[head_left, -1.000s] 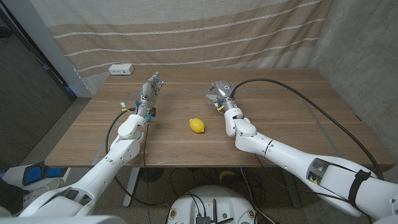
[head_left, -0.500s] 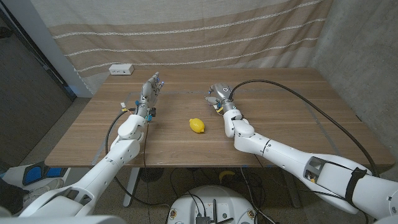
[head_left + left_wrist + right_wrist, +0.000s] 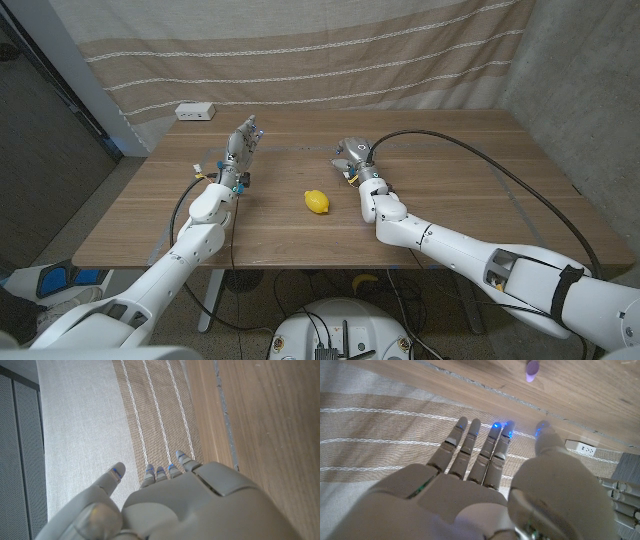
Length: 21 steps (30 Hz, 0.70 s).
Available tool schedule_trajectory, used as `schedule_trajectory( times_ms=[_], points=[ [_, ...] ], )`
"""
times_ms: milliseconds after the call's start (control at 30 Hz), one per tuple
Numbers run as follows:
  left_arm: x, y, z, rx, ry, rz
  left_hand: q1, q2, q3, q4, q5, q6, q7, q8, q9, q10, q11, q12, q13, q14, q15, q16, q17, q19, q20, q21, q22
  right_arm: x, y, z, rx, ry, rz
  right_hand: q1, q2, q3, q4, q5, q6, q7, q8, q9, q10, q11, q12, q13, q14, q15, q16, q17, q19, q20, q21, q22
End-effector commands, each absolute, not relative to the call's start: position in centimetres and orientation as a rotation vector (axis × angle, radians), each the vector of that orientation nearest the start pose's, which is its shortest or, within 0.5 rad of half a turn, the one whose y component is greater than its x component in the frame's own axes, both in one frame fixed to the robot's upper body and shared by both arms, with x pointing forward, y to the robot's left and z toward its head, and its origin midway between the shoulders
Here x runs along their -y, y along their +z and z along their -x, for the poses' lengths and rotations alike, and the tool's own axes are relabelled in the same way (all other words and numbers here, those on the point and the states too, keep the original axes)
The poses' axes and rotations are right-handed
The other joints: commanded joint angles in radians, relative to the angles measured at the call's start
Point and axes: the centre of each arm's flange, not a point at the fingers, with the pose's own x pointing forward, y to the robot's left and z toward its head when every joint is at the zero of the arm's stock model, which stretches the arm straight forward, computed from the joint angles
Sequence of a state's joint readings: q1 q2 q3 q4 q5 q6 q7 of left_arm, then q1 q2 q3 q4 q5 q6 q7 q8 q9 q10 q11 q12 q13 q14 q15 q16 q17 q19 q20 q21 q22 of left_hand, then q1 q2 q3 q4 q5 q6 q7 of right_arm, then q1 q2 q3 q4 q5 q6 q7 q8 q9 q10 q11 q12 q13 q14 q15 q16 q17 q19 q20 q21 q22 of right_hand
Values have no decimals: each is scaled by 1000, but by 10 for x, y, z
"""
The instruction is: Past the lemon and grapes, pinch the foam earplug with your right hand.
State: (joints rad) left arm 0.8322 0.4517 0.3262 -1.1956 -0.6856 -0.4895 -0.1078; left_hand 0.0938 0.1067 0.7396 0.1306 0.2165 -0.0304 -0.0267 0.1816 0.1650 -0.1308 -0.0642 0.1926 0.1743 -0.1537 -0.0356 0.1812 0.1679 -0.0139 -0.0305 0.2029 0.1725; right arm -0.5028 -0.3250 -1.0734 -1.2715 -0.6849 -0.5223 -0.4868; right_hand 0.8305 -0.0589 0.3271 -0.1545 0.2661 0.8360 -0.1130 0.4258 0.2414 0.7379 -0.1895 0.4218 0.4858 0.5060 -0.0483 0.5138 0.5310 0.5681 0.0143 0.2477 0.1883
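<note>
A striped curtain (image 3: 300,60) is hanging behind the wooden worktop (image 3: 470,190), where a lemon (image 3: 317,201) is lying mid-surface. The right hand (image 3: 353,157) is hovering beyond it, fingers (image 3: 470,447) spread, holding nothing, near the purple foam earplug (image 3: 532,368). The left hand (image 3: 240,142) is reaching forward, fingers apart, empty.

Striped beige curtain (image 3: 300,60) — wooden table (image 3: 450,170) before it
</note>
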Motion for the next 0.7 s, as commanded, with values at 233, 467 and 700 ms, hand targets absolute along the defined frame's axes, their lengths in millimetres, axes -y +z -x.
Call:
schedule_trajectory(
  times_ms=[233, 467, 700],
  points=[
    [-307, -20, -644, 751, -194, 119, -4, 89, 3, -5, -5, -6, 1, -2, 6, -5, 3, -2, 2, -5, -37, -2, 3, 1, -9, -6, 2, 56, -35, -666, 695, -313, 1512, 15, -1, -4, 6, -4, 3, 2, 13, 3, -3, 4, 5, 13, 9, -157, -4, 8, 4, -3, -1, 3],
    [-308, -20, -642, 755, -191, 117, -4, 89, 3, -5, -5, -7, 1, -3, 6, -6, 2, -2, 2, -6, -38, -2, 3, 1, -9, -6, 2, 54, -37, -668, 685, -312, 1533, 12, 3, -7, 9, -7, -4, -1, 13, 2, -15, 5, 2, 20, 6, -155, -7, 12, 0, -1, -3, 3],
    [-309, -19, -642, 757, -192, 115, -3, 89, 4, -6, -5, -7, 1, -3, 6, -7, 3, -2, 2, -6, -39, -2, 3, 1, -9, -6, 2, 53, -39, -671, 667, -316, 1555, 12, 10, -9, 12, -11, -12, -1, 14, 1, -33, 8, -3, 27, 0, -154, -10, 18, -6, 1, -6, 3]
  ],
)
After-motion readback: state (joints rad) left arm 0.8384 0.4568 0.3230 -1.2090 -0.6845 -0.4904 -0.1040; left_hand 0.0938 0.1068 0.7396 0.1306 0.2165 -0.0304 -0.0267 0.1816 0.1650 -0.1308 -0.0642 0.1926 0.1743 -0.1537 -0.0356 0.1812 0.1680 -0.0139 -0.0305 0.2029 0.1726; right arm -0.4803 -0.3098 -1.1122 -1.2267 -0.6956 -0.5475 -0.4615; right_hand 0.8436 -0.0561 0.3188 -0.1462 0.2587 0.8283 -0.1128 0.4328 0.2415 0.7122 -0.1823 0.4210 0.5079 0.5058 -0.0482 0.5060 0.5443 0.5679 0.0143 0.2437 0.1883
